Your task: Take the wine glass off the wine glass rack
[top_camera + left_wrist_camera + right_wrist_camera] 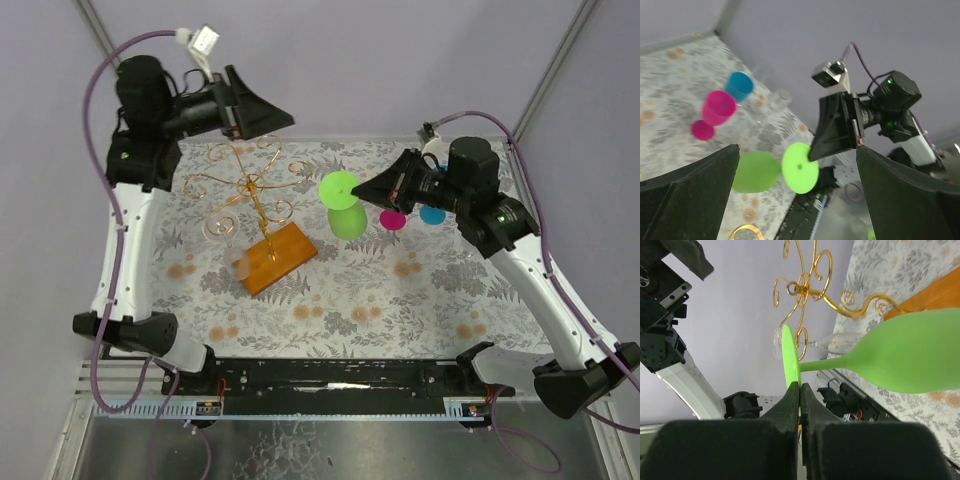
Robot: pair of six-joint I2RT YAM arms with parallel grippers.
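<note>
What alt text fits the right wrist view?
The right jaws are shut on the foot rim of a green wine glass held sideways. Behind it, the gold wire rack carries a clear glass.

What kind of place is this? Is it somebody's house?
Probably a robot test booth, not a home: a left arm and right arm bolted side by side, plain grey walls, and a flowery cloth staged with a gold wine glass rack and a green wine glass.

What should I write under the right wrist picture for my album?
Right gripper pinches the green wine glass by its foot, the gold wine glass rack behind.
</note>
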